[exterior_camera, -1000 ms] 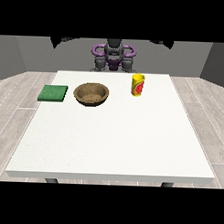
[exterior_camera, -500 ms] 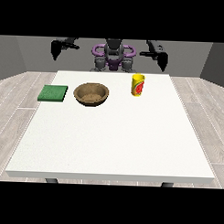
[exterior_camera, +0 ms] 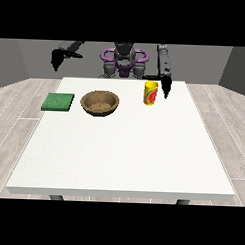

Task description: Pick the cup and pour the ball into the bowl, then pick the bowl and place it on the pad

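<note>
I take the white table (exterior_camera: 123, 154) as my landmark: a broad, flat, matt slab with square edges. On its far half, left of centre, sits the bowl (exterior_camera: 99, 102), round, shallow and wood-brown with a grainy look; I judge it stiff and light, best taken at the rim, and liable to tip if lifted by one edge. At the table's far left edge lies the pad (exterior_camera: 58, 102), a thin green square, probably soft. On the far right of the table stands the cup (exterior_camera: 151, 92), upright, a yellow cylinder with a red mark; I expect it to be light, rigid and smooth-walled, so I would wrap it around the middle and tilt slowly. The ball is not visible to me. The hand at the view's right (exterior_camera: 166, 86) hangs just beside the cup, fingers pointing down, holding nothing as far as I can see. The hand at the view's left (exterior_camera: 57, 58) hovers beyond the table's far left corner; whether it is open or closed I cannot tell.
</note>
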